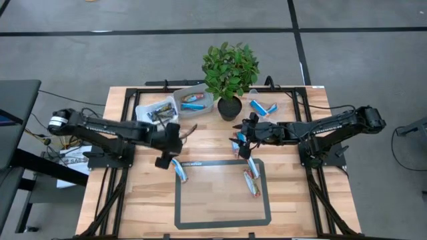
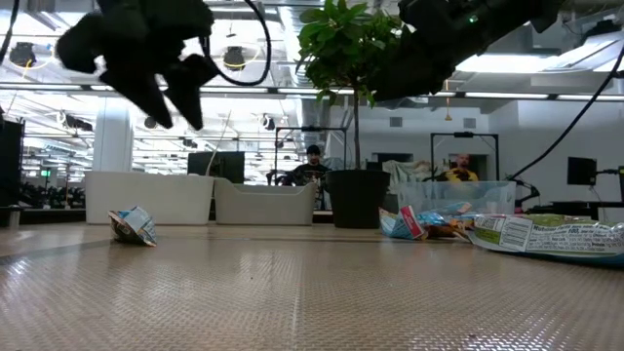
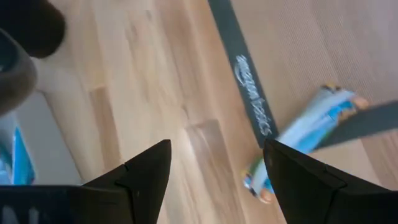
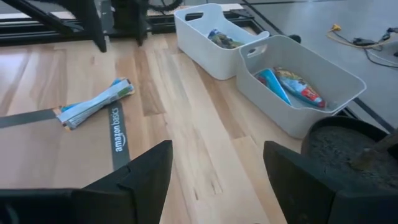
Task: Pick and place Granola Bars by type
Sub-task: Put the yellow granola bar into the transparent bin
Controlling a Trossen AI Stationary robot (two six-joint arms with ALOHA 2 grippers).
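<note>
Standing at the back centre of the pale wooden counter [image 1: 140, 200] is a leafy green plant in a black pot [image 1: 229, 107], between the two arms' reach. To its left sit two white plastic tubs: the nearer tub [image 1: 194, 100] holds blue-and-white wrapped granola bars [image 4: 292, 87], the farther tub [image 1: 155, 112] holds darker brown-gold wrapped bars [image 4: 221, 38]. A dark rectangular tape outline [image 1: 223, 223] marks the front centre of the counter.

Loose bars: one blue-and-white bar [image 1: 181, 171] lies across the outline's upper left corner; one orange-and-white bar [image 1: 251, 183] lies inside the outline near its right edge; two blue bars [image 1: 262, 107] lie right of the pot, near the back edge.

Left gripper [image 1: 163, 160] hovers just above and beside the blue-and-white bar at the outline corner; fingers [image 3: 146, 177] spread, empty, not touching the bar as far as the wrist view shows.

Right gripper [image 1: 241, 148] hangs just in front of the plant pot, above the outline's top edge; fingers [image 4: 298, 180] spread wide, nothing between them. A small blue wrapper seems to lie just below it, though the arm hides most of it.
</note>
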